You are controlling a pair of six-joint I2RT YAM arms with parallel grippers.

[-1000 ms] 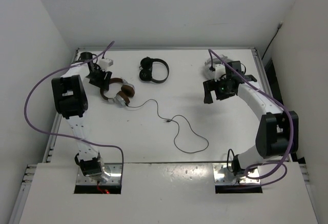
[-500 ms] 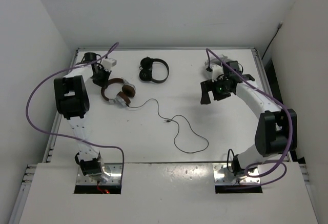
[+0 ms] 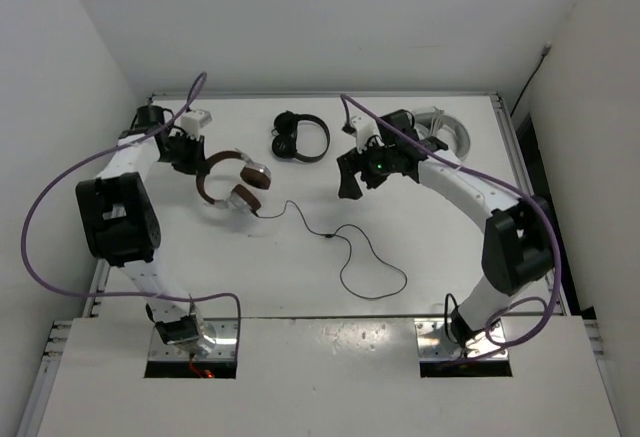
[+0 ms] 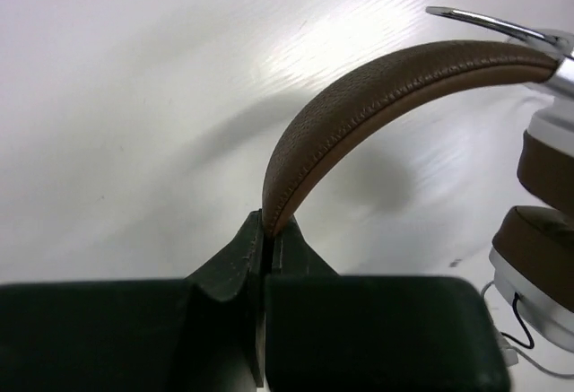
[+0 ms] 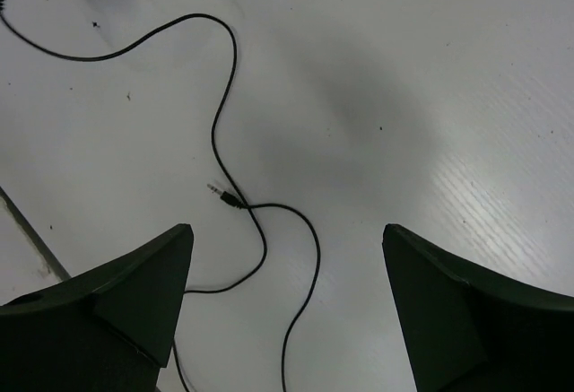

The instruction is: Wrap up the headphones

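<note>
The headphones (image 3: 232, 179), with a brown headband and silver-and-brown earcups, are held up off the table at the back left. My left gripper (image 3: 192, 159) is shut on the headband (image 4: 386, 96), pinched near its middle between the jaws (image 4: 269, 230). The earcups (image 4: 543, 230) show at the right of the left wrist view. The thin black cable (image 3: 345, 242) snakes from the earcups toward the table's middle and ends in a loop. My right gripper (image 3: 350, 183) hovers open above the cable (image 5: 224, 105), with the plug (image 5: 220, 193) below and between its fingers (image 5: 134, 293), touching nothing.
All-black headphones (image 3: 300, 137) lie at the back centre, just left of my right wrist. White headphones (image 3: 442, 129) sit at the back right behind my right arm. The table's raised edge (image 3: 510, 147) runs along the right side.
My left gripper closed on the headband and lifted the headphones off the table. My right arm swung left from the back right to above the cable, uncovering the white headphones.
</note>
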